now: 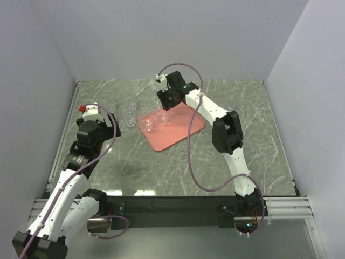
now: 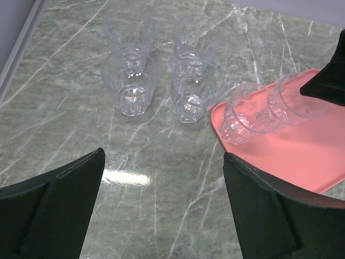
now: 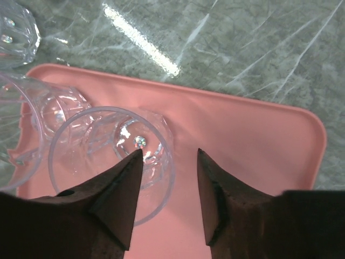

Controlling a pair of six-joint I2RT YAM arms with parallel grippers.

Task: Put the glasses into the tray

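Here: two glasses (image 2: 245,113) on the tray (image 1: 172,135), four on the bare table (image 1: 242,156)

The salmon-pink tray lies askew near the middle of the table, somewhat toward the far edge. Two clear glasses stand upright at its left end, close side by side; one is at the tray corner that points to the table's left edge, and the second glass (image 3: 102,135) is just past it along the tray's far side.

The other four glasses (image 2: 129,86) stand off the tray in a two-by-two block on the marble, between the tray and the table's left edge. The nearest of them is just beside the tray's corner; whether it touches the rim cannot be told.

The right claw (image 3: 168,156) hangs over the second glass with its fingers partly apart. One fingertip (image 3: 135,162) is over the glass's mouth and the other is outside it above bare tray, so the glass wall stands in the gap with pink showing beside it. It is not clamped, and whether either finger touches the glass cannot be told.

The left claw (image 2: 163,159) is above the table toward the near-left side, facing the block of four. Its fingers are spread wide, with only marble between them.
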